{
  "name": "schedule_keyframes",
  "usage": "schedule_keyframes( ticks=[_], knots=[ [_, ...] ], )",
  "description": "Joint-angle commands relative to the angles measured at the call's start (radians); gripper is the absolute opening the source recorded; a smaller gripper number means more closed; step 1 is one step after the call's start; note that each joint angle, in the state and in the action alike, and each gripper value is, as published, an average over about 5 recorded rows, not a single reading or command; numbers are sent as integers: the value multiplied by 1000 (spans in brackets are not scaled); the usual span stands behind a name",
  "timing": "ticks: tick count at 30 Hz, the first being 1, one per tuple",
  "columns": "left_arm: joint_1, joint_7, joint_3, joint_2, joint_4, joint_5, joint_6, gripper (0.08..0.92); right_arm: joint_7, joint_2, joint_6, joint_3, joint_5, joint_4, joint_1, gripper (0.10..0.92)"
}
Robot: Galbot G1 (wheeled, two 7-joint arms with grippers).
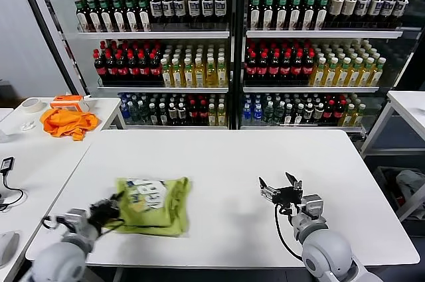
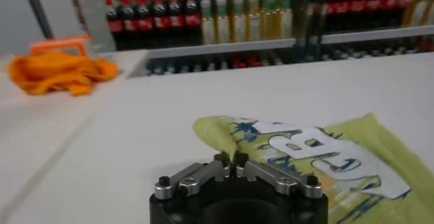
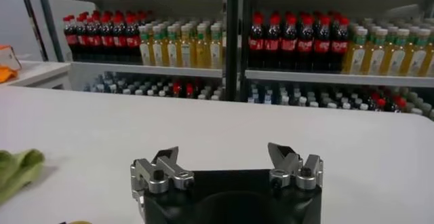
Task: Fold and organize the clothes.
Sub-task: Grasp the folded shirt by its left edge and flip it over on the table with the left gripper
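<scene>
T-shirt (image 1: 151, 206) lies folded into a rough square on the white bench (image 1: 219, 162), near edge, left of centre — lime fabric with a white-and-blue print (image 2: 319, 154) facing up. Left gripper (image 1: 106, 211) sits at the shirt's left edge; jaws closed tight, tips meeting on the cloth's edge, pinching the fabric. Right gripper (image 1: 280, 188) hovers above bare bench well to the right of the shirt — jaws wide open, holding nothing. Far left, on a neighbouring table, an orange cloth (image 1: 68, 123) is bunched in a heap. Shelves of bottles (image 1: 226, 50) fill the far wall.
</scene>
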Motion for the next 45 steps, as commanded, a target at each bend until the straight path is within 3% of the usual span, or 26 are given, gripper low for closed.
schedule_keyframes(
  ticks=[1,4,6,8,10,13,20,36,40,45],
  knots=[
    [211,71,-484,297,-13,-215,137,99,-7,19,4,-13,8,-2,19,823],
    [255,57,-578,344,-32,-357,176,99,-12,29,9,-24,7,-6,32,823],
    [200,-28,-542,331,-96,-517,192,99,-16,37,10,-28,6,-6,36,823],
    [102,-146,-400,251,-215,-665,194,99,-16,45,8,-27,6,-5,34,823],
    [31,-205,-205,123,-337,-703,192,99,-15,49,7,-23,4,-4,25,823],
    [-23,-166,12,-29,-396,-639,161,99,-8,49,4,-21,-4,-7,16,823],
    [-121,-114,223,-164,-272,-513,121,99,6,56,-9,-29,-20,7,-3,823],
    [-260,-129,301,-248,-161,-457,57,106,9,50,-14,-10,-33,7,-21,823],
    [-280,-114,302,-267,-156,-458,39,191,0,43,-14,-7,-29,11,-18,823],
    [-283,-77,247,-222,-198,-456,16,330,-27,41,-10,-15,-26,8,-6,823]
  ],
)
